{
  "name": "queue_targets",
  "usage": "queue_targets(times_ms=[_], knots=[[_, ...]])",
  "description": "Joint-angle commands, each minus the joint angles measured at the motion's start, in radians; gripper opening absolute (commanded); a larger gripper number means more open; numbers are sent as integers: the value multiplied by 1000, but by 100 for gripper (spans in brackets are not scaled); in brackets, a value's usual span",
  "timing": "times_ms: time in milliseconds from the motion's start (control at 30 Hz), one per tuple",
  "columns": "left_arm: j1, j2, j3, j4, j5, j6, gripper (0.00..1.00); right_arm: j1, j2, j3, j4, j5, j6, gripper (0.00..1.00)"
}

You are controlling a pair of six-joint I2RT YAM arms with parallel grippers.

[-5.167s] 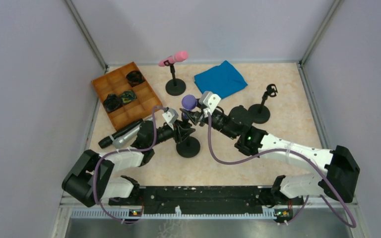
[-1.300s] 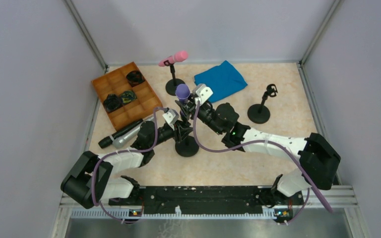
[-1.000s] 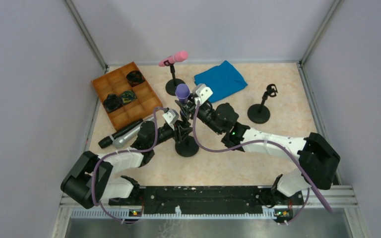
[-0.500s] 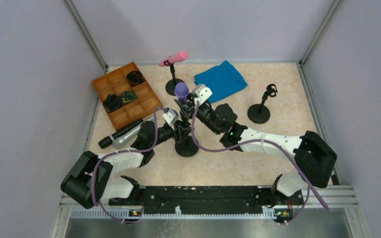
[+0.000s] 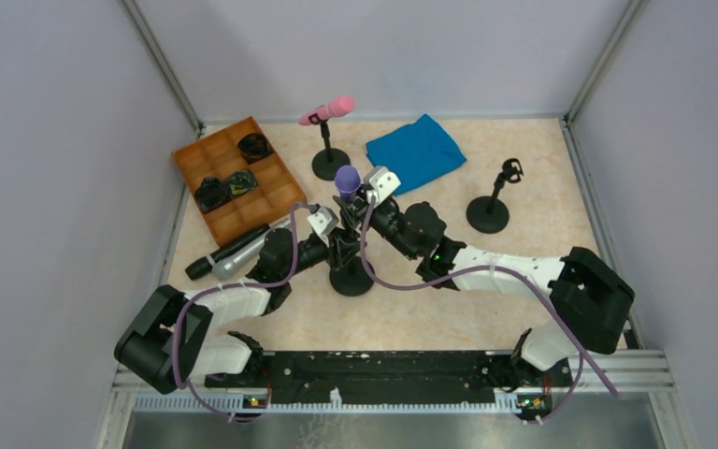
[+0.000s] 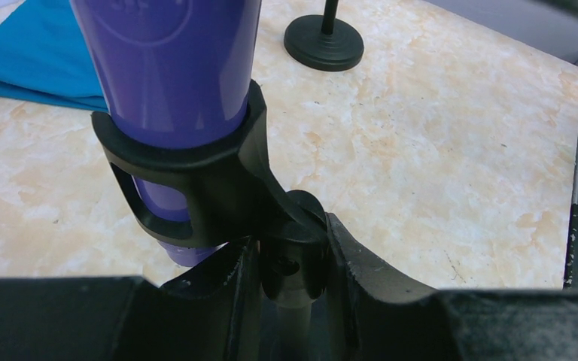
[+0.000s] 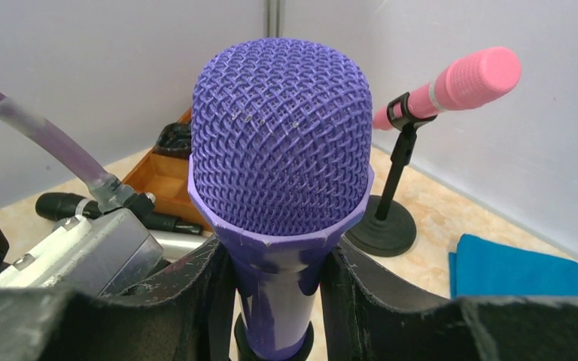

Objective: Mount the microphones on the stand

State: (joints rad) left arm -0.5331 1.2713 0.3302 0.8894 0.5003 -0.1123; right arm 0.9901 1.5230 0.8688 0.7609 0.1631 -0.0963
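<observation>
Purple microphone [image 7: 280,150] stands upright with its tapered body inside the clip [image 6: 196,177] of the centre stand [image 5: 351,278]. The right gripper [image 7: 275,301] is clamped on the body below the mesh head, and the left gripper [image 6: 292,278] is clamped on the stand post under the clip. The step in hand appears to be seating. The next move likely calls for pressing the microphone fully home, then freeing it without tipping the stand.

The overhead camera looks down from 6 o'clock, far off; both wrist cameras closely share the purple mesh-headed plastic microphone [image 7: 280,143].
</observation>
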Motion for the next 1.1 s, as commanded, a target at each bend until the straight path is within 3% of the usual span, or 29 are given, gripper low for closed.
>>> queue_targets(times_ms=[0, 1067], knots=[[-11, -4, 63, 93, -22, 63, 0, 27, 155, -157, -627, -79, 9, 0], [-11, -9, 56, 88, -28, 63, 0, 27, 186, -163, -618, -98, 13, 0]])
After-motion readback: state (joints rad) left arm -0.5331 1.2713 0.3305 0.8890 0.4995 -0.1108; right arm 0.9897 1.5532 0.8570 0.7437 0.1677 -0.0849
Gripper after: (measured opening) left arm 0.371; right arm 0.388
